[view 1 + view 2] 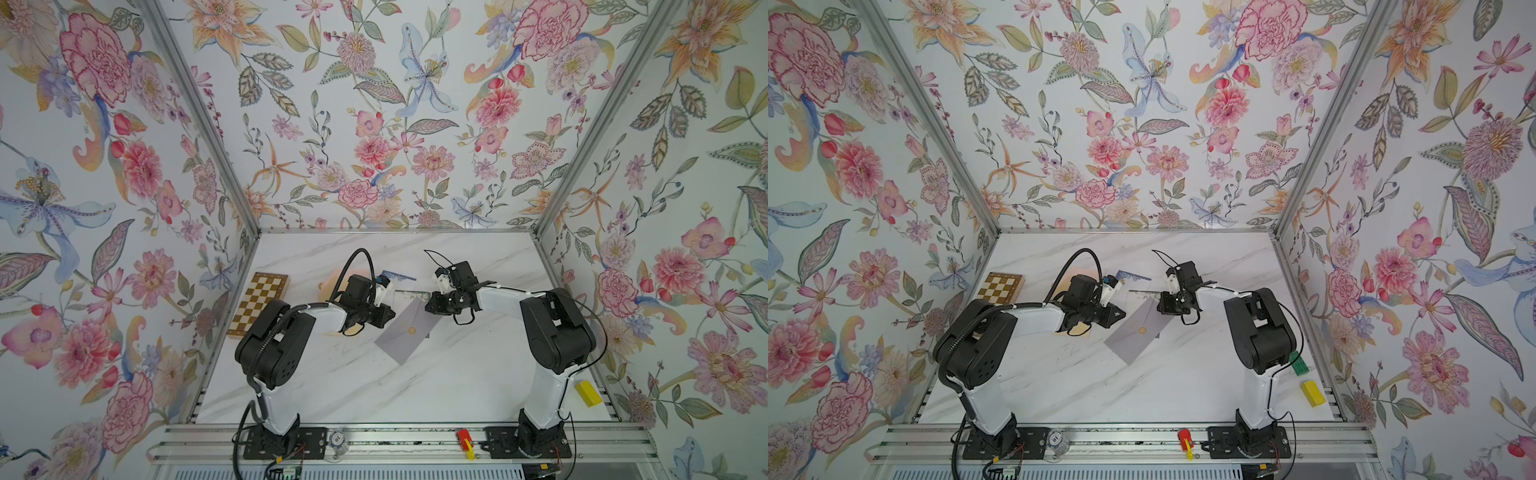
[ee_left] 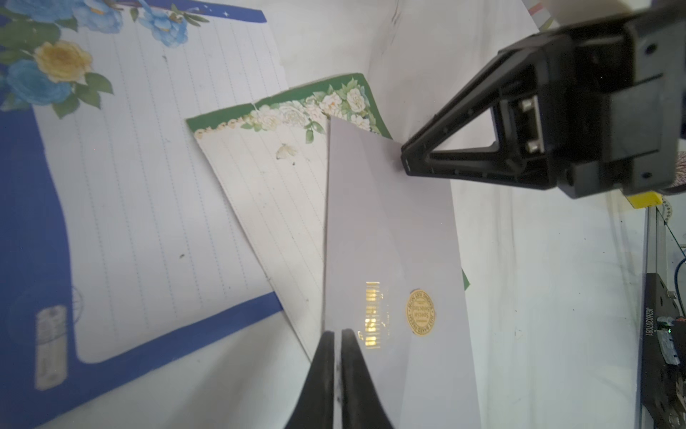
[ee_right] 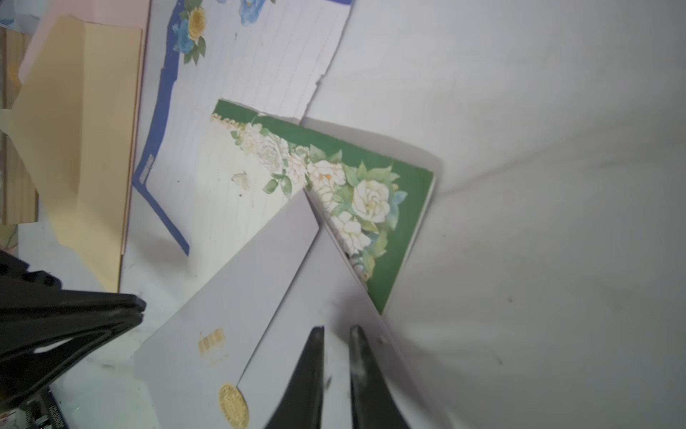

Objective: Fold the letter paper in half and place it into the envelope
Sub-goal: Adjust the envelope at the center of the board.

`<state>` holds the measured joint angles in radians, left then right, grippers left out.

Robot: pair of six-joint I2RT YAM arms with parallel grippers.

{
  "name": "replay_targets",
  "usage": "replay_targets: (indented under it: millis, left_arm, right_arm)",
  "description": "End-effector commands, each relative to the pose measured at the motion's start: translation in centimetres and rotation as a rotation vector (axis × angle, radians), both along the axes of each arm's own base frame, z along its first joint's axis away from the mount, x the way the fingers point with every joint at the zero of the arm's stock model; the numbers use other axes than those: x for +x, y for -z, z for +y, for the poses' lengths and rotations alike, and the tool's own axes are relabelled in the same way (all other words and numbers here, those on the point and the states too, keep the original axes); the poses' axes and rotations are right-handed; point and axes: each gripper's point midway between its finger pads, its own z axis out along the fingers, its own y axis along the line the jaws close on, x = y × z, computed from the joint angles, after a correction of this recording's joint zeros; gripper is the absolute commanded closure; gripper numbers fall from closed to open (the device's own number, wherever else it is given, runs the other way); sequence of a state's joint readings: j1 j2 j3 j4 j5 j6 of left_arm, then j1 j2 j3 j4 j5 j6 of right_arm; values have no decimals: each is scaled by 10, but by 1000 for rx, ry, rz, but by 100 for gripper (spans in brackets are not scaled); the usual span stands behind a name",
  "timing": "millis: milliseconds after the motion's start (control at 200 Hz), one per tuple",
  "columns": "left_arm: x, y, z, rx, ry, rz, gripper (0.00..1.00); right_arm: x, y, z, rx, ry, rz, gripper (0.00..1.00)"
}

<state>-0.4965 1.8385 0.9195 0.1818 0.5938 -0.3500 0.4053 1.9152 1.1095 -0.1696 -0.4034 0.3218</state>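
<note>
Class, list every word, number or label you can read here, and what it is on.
"Special", seemingly: gold sticker on the envelope; rim lettering too small.
Gold stamp beside it: unreadable.
Code on the black base plate: too blurred.
Label on the blue-bordered paper: blurred.

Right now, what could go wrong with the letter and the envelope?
1. The grey envelope lies on top of the green-bordered letter paper, so pulling either one may drag the other.
2. That paper overlaps the blue-bordered sheet, so a grab could catch both.
3. The envelope's flap looks down, with the gold seal at its tip. The right gripper near it may crease the flap rather than open it.
</note>
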Motion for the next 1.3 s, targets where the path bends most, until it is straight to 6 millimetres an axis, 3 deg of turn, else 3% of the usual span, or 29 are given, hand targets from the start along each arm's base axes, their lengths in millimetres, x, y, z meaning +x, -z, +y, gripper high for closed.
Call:
replay_targets:
  millis: [0,280,631,976,1101,1296]
  left_arm:
    - [14,-5,-5,-26,-5,-15,90]
    - [29,5,-16,-43,-2,-3,90]
    - [28,36,-13,7,-12,46,91]
    - [29,37,-15,-6,-17,55,91]
    - [28,28,-18,-24,-8,39,91]
    - [28,10,-23,-39,6,2,90]
  right_arm:
    - [-21,14,-4,-59,-42,35,83]
    - [-64,36,-8,-125,-67,83,83]
    - [-101,36,-7,-142,-88,98,82]
    - [-159,47,-9,-118,-118,183,84]
    - [-151,20,-3,-53,-132,112,81]
    - [-99,-17,-7,9,-49,3,71]
